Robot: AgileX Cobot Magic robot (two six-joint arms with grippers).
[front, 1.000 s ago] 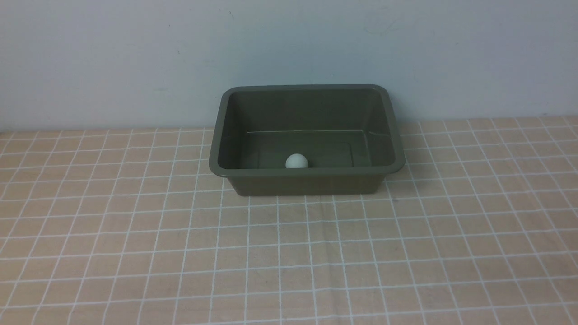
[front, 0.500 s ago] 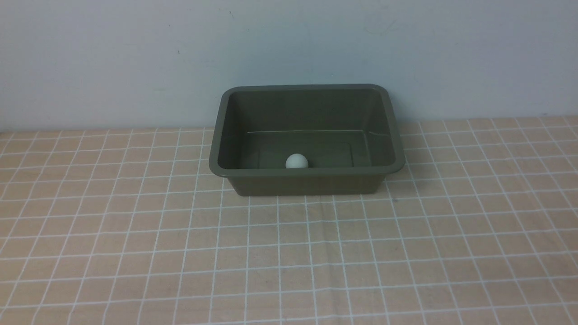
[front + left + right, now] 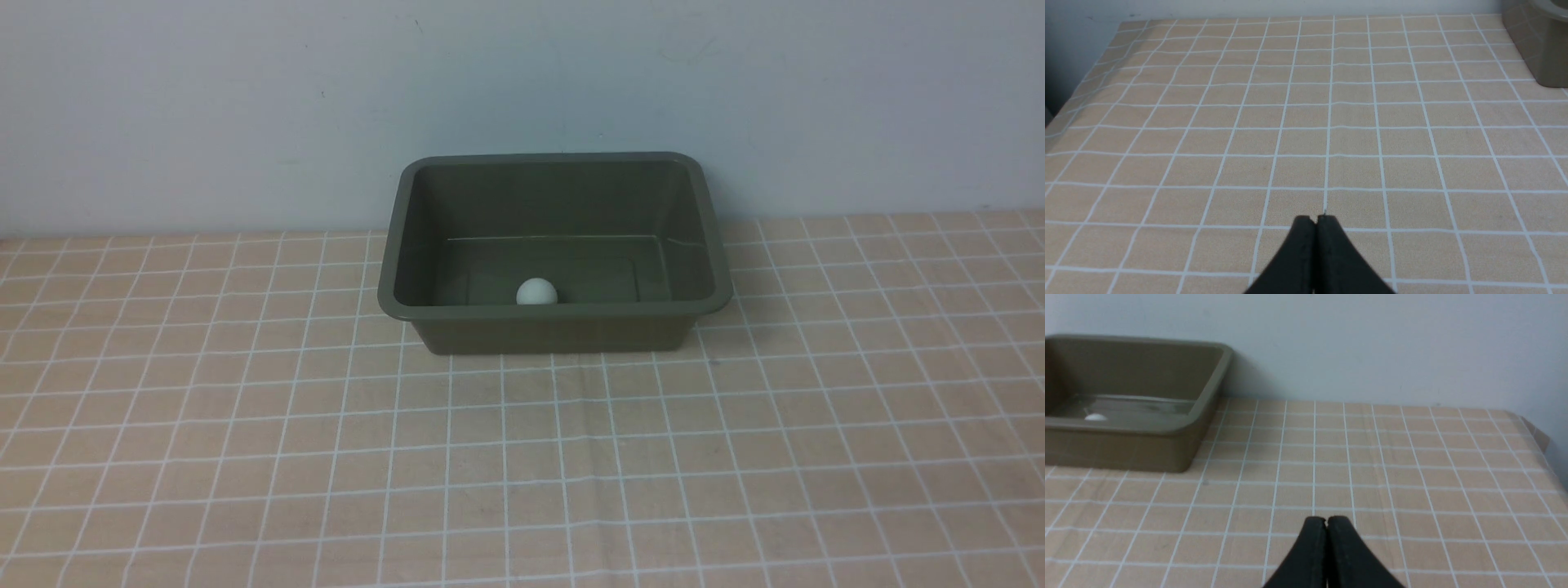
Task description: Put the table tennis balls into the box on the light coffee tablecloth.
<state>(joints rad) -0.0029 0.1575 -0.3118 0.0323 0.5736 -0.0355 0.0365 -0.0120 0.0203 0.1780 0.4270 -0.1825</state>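
I see the light coffee tablecloth (image 3: 735,457) covering the table, wall (image 3: 245,98) behind. The box (image 3: 552,327) sits on it near the wall, holding one table tennis ball (image 3: 536,291) against its near wall. Left pincer (image 3: 1316,220) and right pincer (image 3: 1326,520) both pressed together, empty, over bare cloth.

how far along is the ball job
Done: the one table tennis ball in view lies inside the box on the light coffee tablecloth. In hand: nothing; the left gripper and right gripper are shut and empty. Left: no other ball shows.
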